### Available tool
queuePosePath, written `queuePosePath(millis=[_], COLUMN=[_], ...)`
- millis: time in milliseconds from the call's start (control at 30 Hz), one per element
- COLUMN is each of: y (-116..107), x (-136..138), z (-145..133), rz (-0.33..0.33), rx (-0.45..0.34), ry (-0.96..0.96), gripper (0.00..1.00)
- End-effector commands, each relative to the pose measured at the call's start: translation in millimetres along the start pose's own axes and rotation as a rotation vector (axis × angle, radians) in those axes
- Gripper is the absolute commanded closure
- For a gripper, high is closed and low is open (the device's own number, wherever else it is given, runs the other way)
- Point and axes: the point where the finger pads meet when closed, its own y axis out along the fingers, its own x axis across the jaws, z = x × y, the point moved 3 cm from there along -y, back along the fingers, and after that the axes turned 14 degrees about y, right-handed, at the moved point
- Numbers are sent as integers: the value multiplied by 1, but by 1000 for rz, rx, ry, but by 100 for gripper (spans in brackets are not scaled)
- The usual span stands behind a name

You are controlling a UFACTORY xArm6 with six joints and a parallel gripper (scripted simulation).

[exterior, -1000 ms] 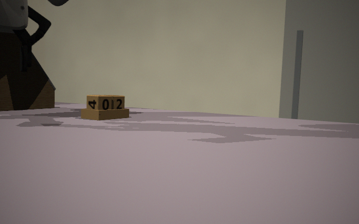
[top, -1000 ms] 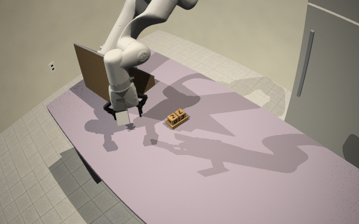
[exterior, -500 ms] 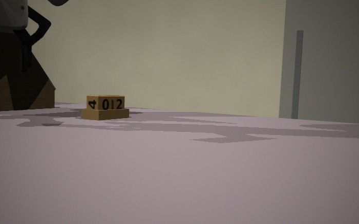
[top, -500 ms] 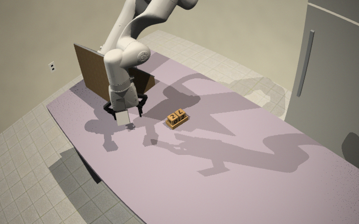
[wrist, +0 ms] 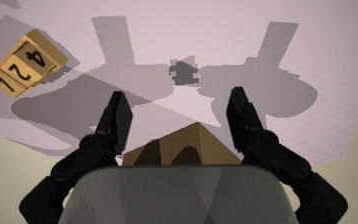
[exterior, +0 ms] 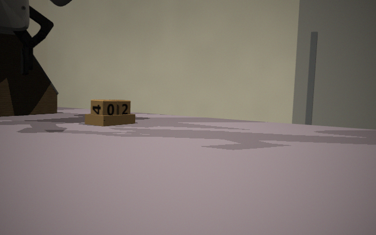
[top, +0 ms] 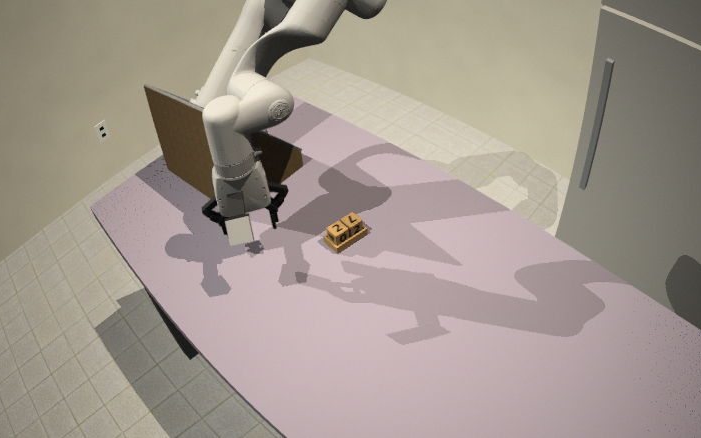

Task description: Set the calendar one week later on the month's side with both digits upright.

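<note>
Gripper spread fully wide, nothing between the fingers, nothing touched. Hanging above the pale purple table, pointing down, in front of the brown board standing on the table's far end. Black fingertips apart from the surface, shadow directly below on the table.

Wooden calendar tray flat on the table, well apart from the gripper, off to the side away from the brown board and toward the grey cabinet. Seen at the upper left edge of the wrist view. Two cubes side by side in the tray, touching each other: left cube and right cube as seen in the exterior view. Faces toward the exterior camera reading 0 and 2, both upright; end face of the left cube showing a 4 lying on its side. Top faces in the top view showing a 2 and a 7. Month name not readable on the tray's front.

Gripper nowhere near either cube.
</note>
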Motion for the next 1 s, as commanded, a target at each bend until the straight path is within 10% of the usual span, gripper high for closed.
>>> queuePosePath(millis=[0, 967], y=[-4, -60], x=[0, 0], z=[1, 1], rz=[1, 1], rx=[3, 3], ry=[-1, -1], gripper=[0, 0])
